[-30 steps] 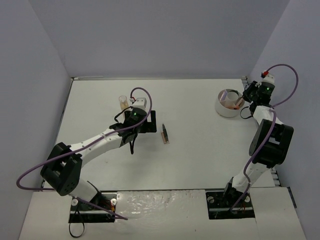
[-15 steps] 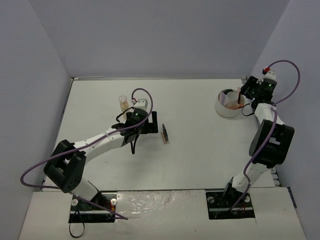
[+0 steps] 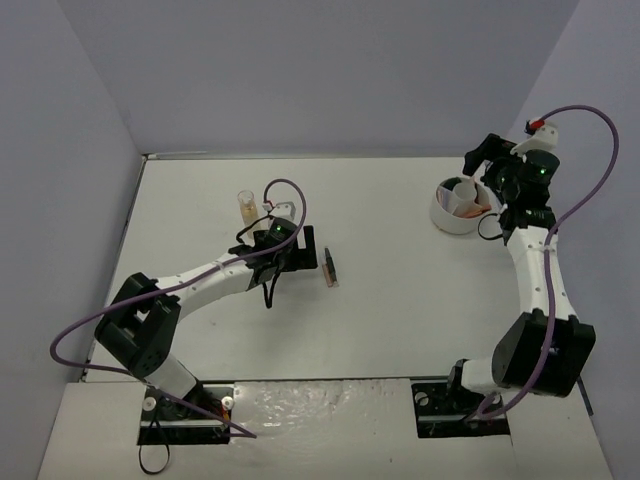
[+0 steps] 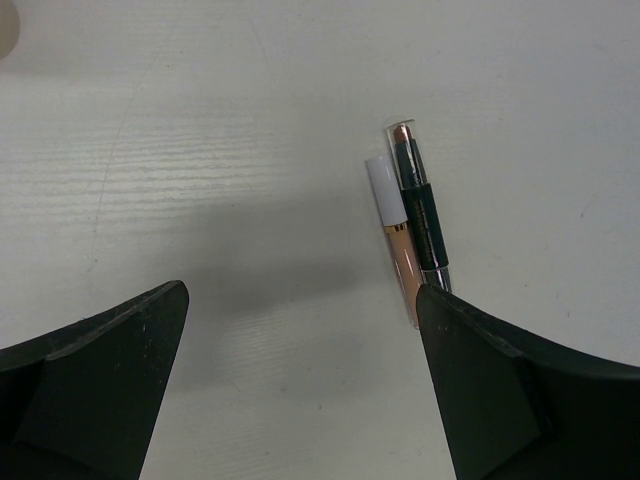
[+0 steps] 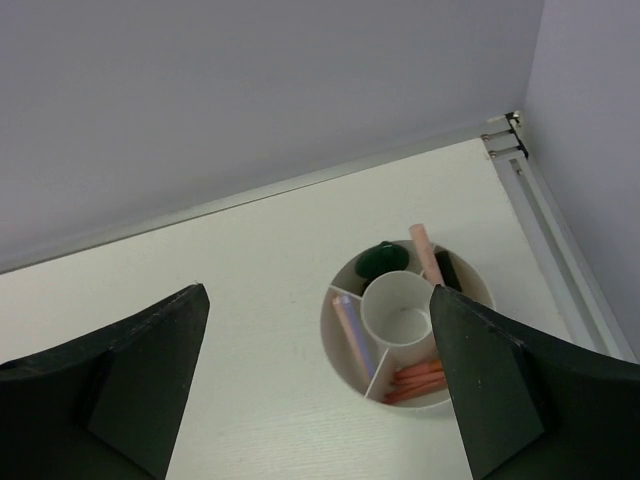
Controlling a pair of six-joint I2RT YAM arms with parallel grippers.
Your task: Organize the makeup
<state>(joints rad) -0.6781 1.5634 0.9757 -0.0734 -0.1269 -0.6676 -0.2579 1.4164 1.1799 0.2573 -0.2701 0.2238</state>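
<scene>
Two makeup sticks lie side by side on the table point(image 3: 329, 270). In the left wrist view they are a beige stick with a white cap point(image 4: 398, 245) and a dark stick point(image 4: 424, 212). My left gripper point(image 3: 302, 250) point(image 4: 300, 330) is open just left of them, its right finger point(image 4: 520, 390) near their lower ends. A small clear bottle of beige liquid point(image 3: 246, 204) stands behind the left arm. My right gripper point(image 3: 482, 158) point(image 5: 318, 295) hangs open and empty above the white divided bowl point(image 3: 440, 216) point(image 5: 328, 322). The bowl holds a dark green disc point(image 5: 385, 260), a pink stick point(image 5: 428, 252), a lilac stick point(image 5: 354, 336) and red sticks point(image 5: 415, 378).
A metal rail point(image 5: 540, 215) runs along the table's right edge beside the bowl. Grey walls enclose the table at the back and on both sides. The bowl's centre cup point(image 5: 403, 312) holds nothing.
My right gripper has opened and risen away from the bowl. My left gripper has shifted slightly nearer the two sticks, still open.
</scene>
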